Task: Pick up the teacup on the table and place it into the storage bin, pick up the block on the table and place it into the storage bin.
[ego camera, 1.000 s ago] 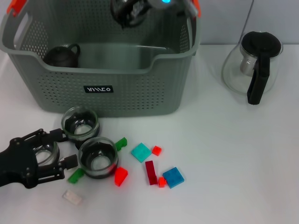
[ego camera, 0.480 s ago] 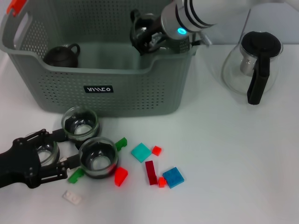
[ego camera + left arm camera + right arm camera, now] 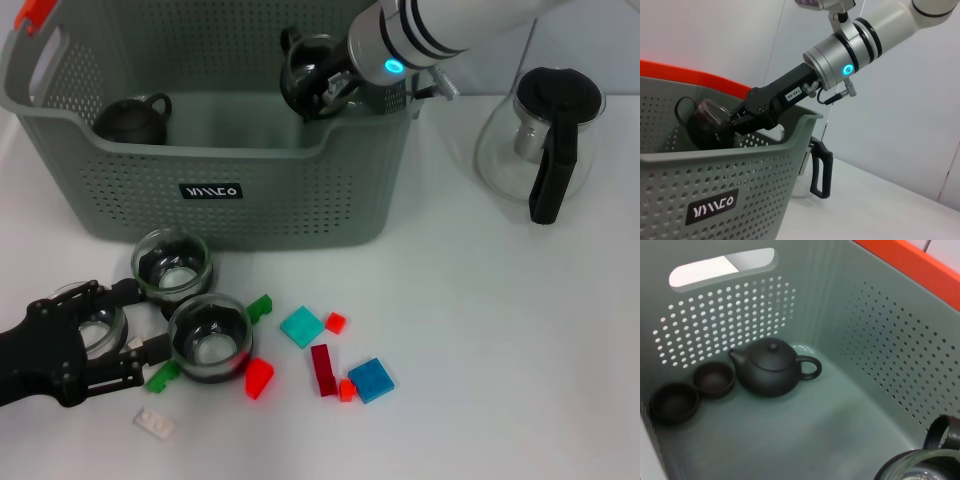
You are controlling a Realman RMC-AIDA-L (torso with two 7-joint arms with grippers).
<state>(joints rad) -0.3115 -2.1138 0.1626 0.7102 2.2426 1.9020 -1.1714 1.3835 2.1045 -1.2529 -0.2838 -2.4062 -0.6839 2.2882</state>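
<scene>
Over the right end of the grey storage bin (image 3: 250,195), inside its rim, hangs a glass teacup (image 3: 308,70), and my right gripper (image 3: 322,82) is shut on it. The left wrist view shows that same teacup (image 3: 705,120) held in the right gripper (image 3: 735,122) just above the bin's wall (image 3: 715,185). My left gripper (image 3: 140,318) is held above the table at the front left, open, with a second glass teacup (image 3: 97,330) seen between its fingers. Two more teacups (image 3: 172,263) (image 3: 210,338) stand beside it. Several blocks lie close by, such as a teal block (image 3: 301,326) and a blue block (image 3: 371,379).
In the bin sit a black teapot (image 3: 772,372) and two dark small cups (image 3: 714,380) (image 3: 674,401). A glass pot with a black handle (image 3: 545,140) stands at the back right. Red, green and white blocks (image 3: 258,378) (image 3: 162,376) (image 3: 155,424) surround the front teacups.
My right arm has come down and to the right, bringing the glass teacup lower into the bin's right end. The left gripper has barely shifted.
</scene>
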